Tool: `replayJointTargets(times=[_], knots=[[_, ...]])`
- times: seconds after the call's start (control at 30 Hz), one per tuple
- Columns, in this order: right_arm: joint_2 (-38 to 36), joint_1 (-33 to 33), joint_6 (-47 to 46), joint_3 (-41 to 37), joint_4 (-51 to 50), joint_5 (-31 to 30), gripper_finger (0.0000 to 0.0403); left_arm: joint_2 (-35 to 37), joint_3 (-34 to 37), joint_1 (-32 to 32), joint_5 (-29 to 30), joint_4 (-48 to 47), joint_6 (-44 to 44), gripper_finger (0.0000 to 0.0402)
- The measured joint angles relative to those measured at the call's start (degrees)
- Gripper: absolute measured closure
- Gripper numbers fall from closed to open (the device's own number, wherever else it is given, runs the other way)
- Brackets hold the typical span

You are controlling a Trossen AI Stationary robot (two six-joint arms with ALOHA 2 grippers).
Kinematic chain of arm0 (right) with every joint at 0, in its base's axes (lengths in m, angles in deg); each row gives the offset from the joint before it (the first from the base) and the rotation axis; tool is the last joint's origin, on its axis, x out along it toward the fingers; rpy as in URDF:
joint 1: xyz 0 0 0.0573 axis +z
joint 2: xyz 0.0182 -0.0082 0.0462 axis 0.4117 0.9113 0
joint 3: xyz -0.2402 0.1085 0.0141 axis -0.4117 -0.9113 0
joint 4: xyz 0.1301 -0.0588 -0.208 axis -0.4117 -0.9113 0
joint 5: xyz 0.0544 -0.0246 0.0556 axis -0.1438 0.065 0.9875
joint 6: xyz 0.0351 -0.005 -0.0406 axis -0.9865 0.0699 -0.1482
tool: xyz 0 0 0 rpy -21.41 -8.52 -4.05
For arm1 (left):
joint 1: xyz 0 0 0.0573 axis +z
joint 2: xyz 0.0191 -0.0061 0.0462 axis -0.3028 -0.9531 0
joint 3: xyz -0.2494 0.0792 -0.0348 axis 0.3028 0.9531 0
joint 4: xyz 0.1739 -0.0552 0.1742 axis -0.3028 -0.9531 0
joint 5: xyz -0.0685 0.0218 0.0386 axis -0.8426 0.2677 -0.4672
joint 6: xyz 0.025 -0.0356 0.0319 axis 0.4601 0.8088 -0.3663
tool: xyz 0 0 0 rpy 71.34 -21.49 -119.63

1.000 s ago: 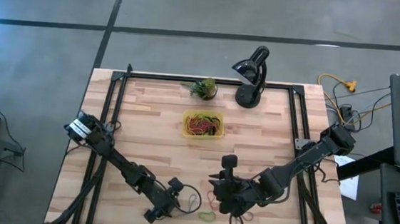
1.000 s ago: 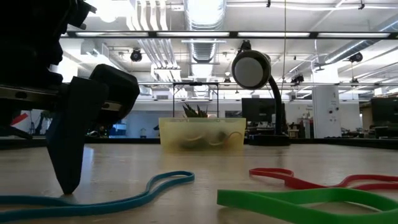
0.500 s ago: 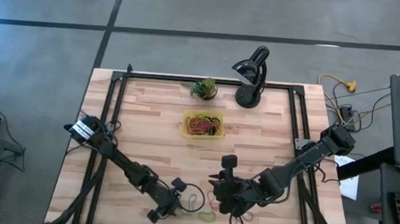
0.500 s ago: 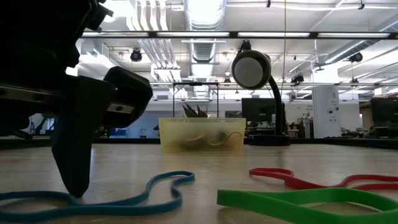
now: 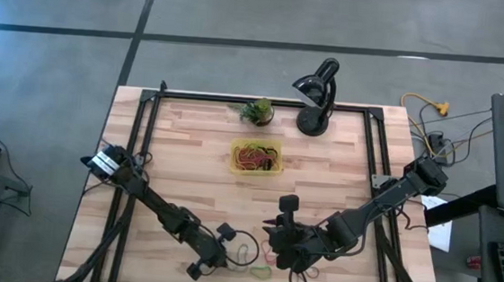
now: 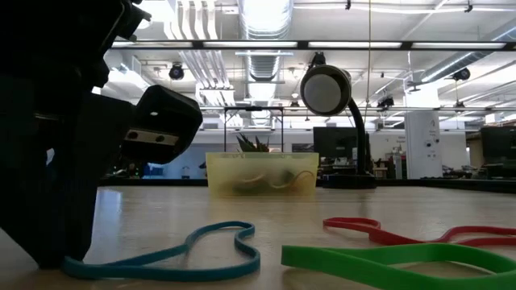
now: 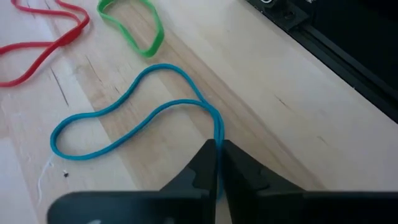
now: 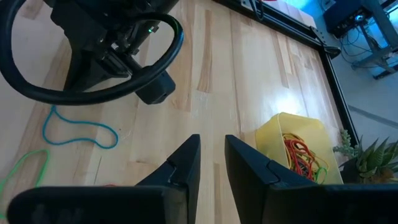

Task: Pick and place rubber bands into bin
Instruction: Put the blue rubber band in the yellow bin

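Blue rubber band [image 7: 134,118]: one end pinched in closed left gripper [image 7: 217,158], loop trailing ahead toward green band [image 7: 134,28]; right gripper [image 8: 211,158] slightly apart.

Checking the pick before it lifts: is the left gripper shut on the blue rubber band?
Shut on it: the left gripper has its fingers pressed together on one end of the blue rubber band, which lies on the table.

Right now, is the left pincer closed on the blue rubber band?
Yes, in the left wrist view the left pincer has its fingers pressed together with the blue rubber band pinched between them on the table.
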Motion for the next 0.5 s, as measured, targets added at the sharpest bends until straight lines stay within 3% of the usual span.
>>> replayJointTargets(times=[0.2,0.5], knots=[[0.00,0.00,0.01,0.00,-0.02,-0.01,0.0335,2.76,0.18,-0.01,2.02,-2.78,-1.36,0.0401],[0.02,0.00,-0.01,0.00,-0.04,0.01,0.0335,8.91,0.37,-0.42,14.70,-12.64,-1.27,0.0401]])
